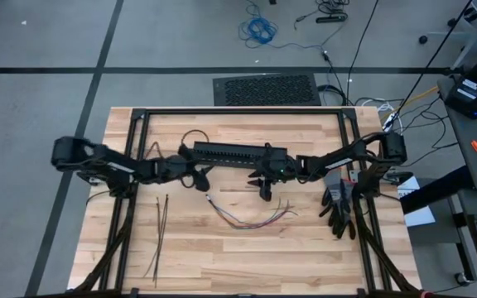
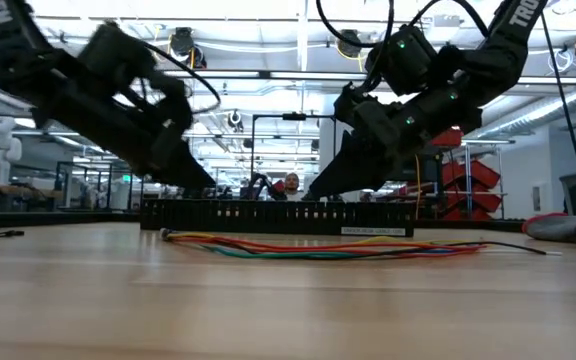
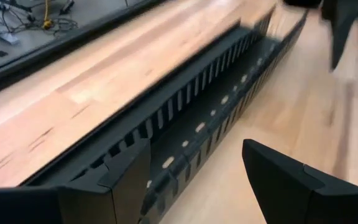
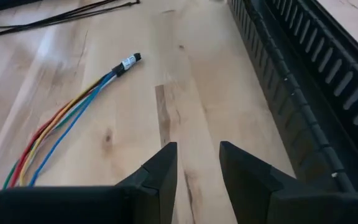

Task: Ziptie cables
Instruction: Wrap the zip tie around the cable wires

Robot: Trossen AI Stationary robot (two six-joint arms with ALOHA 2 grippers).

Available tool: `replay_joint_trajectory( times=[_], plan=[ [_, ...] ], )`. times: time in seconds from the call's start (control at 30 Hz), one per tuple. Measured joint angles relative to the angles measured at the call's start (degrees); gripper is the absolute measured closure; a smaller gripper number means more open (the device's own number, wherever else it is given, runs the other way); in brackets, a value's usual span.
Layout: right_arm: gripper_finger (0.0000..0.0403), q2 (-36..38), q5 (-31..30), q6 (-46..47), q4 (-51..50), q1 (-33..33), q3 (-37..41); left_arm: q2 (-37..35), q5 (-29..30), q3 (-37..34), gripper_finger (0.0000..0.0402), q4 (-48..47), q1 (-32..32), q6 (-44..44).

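We find both arms low over the table w/ nothing held. Left gripper [image 1: 199,177] sits at the left end of the black duct [image 1: 238,155], fingers well apart, one finger on or inside the duct end, the other over bare wood on the near side. Right gripper [image 1: 265,189] hangs just near of the duct's mid-right part, fingers a narrow gap apart, empty, tips above bare table.

Cables [image 1: 251,217] lie loose on the wood, near side of the duct, in a shallow curve; capped end [image 4: 128,62] toward the left, free ends fanning right. Zipties [image 1: 159,236] lie further left and nearer, well apart from both grippers, untouched.

Position vs. grippers: cables are near of and slightly left of the right gripper, close but not touching; they are near and to the right of the left gripper.

Our judgement: step in hand is the approach to pick up the cables. To do it well, right gripper should open wider, drop over the bundle close to the capped end where wires stay together, and close across all strands, not along them. Risk: stray wires slipping out.
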State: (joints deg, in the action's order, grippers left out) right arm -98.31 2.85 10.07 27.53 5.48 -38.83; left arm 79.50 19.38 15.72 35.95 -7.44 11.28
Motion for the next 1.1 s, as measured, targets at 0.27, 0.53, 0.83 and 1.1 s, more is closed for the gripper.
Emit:
replay_joint_trajectory(
  times=[0.27,0.53,0.83,1.1],
  plan=[
    [0.0289,-2.8,-1.7,2.2,-1.4,1.0,0.0,11.6,-1.3,5.9,0.0150,1.5,-0.1,-0.1],
    [0.0289,-4.6,-5.6,3.0,-0.9,1.7,-0.2,14.9,-1.6,8.6,0.0169,0.5,-0.2,-0.1],
    [0.0292,-4.8,-8.6,-3.4,-1.5,6.1,0.1,14.9,-1.1,8.6,0.0218,0.0,-5.2,-3.4],
    [0.0333,-4.7,-8.9,-1.6,-0.7,12.5,0.0,13.7,1.9,8.5,0.0222,-0.8,-8.8,-5.6]
  ],
)
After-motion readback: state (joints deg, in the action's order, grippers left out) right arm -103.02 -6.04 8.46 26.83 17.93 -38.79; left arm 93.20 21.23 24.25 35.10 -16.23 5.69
